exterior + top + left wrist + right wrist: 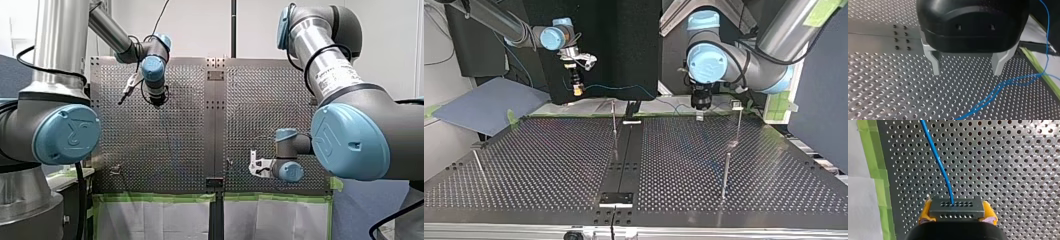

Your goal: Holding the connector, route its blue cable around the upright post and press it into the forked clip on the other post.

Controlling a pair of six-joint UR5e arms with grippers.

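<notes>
In the right wrist view my right gripper [956,213] is shut on a dark connector [957,206], its yellow pads [926,211] on both sides. A blue cable [936,157] leaves the connector and runs ahead over the perforated table. In the top view that gripper [576,90] hangs at the left above the table's far edge, and the cable [624,88] trails toward the right. My left gripper [967,68] stands open with nothing between its metal fingers [935,63], and cable loops [1008,83] lie beside it. A thin upright post [614,117] stands mid-table; another post [739,125] carries a small clip [737,104].
Two more thin posts [725,175] [479,166] stand nearer the top view's camera. Green tape [870,157] lines the table edge beside white sheets. A seam plate [624,150] runs down the table's middle. A blue-grey board [479,105] lies off the top view's left.
</notes>
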